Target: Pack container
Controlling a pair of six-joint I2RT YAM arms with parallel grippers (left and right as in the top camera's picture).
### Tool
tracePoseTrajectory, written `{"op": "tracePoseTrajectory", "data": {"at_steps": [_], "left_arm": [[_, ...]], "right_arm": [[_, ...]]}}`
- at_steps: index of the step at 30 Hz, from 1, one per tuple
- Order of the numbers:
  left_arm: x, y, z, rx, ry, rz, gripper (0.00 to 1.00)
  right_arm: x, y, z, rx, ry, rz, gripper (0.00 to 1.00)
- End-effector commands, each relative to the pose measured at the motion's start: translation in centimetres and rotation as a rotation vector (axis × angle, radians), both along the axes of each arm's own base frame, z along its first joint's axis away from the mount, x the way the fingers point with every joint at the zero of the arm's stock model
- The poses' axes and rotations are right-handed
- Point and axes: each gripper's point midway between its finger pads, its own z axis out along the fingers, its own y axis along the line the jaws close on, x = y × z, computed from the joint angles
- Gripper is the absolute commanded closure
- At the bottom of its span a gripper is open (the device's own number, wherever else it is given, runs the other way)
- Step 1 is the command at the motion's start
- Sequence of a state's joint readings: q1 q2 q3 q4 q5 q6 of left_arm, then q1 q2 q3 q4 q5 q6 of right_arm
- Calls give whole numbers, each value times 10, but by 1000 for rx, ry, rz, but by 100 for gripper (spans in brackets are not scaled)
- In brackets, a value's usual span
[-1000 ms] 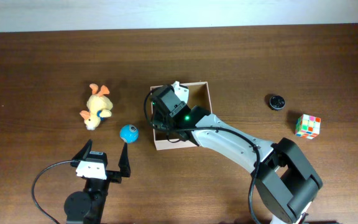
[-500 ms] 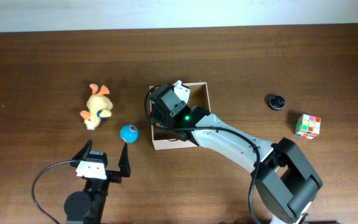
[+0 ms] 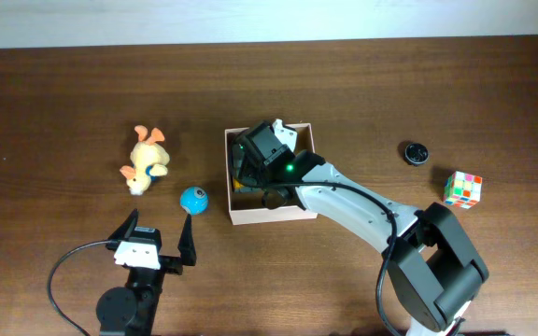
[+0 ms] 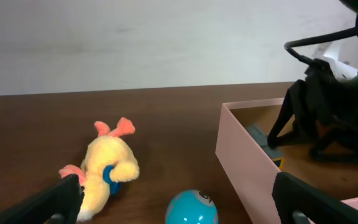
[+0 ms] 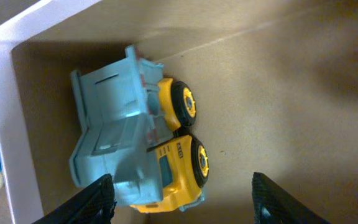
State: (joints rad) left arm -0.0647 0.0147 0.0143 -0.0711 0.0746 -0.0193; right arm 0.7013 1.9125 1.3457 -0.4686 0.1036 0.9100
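The container (image 3: 271, 216) is a white-walled cardboard box with a tan inside, at the table's middle. My right gripper (image 3: 267, 151) reaches down into it. In the right wrist view a blue and yellow toy truck (image 5: 135, 149) stands on its wheels on the box floor by the white wall (image 5: 5, 124). The right gripper (image 5: 182, 202) is open, its left finger close beside the truck and its right finger well clear. My left gripper (image 3: 160, 224) stands open near the front edge, empty. From the left wrist, the container's wall (image 4: 247, 162) is on the right.
A yellow plush duck (image 3: 146, 161) (image 4: 107, 168) lies left of the box. A blue ball (image 3: 193, 199) (image 4: 192, 210) sits between duck and box, just ahead of my left gripper (image 4: 179, 194). A small black round thing (image 3: 416, 152) and a colour cube (image 3: 462, 189) are at the right.
My right gripper has shifted a little to the right inside the box and its jaws have widened off the truck. The left arm has not moved.
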Motion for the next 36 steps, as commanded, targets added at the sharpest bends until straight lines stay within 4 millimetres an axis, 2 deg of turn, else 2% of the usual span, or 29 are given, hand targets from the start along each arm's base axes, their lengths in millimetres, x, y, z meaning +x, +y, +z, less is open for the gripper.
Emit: {"op": "tracePoseTrajectory", "data": {"at_steps": [1,6,9,14,18,19,21,25,26,32,36], "left_arm": [[0,0,-1,15,-5,-4,1],[0,0,-1,15,-5,-4,1],[0,0,-1,15,-5,-4,1],[0,0,-1,15,-5,-4,1],[0,0,-1,15,-5,-4,1],[0,0,-1,15,-5,-4,1],[0,0,-1,15,-5,-4,1],[0,0,-1,15,-5,-4,1],[0,0,-1,15,-5,-4,1],[0,0,-1,15,-5,-4,1],[0,0,-1,15,-5,-4,1]], "right_arm": [[10,6,31,-43,-89,124,34],[15,-2,81,-131,-165,235,33],[17,-20,106,-197,-173,206,33],[24,-72,150,-316,-198,137,32],[27,-128,176,-369,-192,78,29],[27,-147,180,-381,-179,49,28],[25,-180,182,-400,-142,-11,28],[12,-259,177,-437,-15,-173,27],[4,-285,172,-441,42,-230,26],[-30,-352,148,-409,224,-379,25],[-51,-378,125,-391,288,-435,24]]}}
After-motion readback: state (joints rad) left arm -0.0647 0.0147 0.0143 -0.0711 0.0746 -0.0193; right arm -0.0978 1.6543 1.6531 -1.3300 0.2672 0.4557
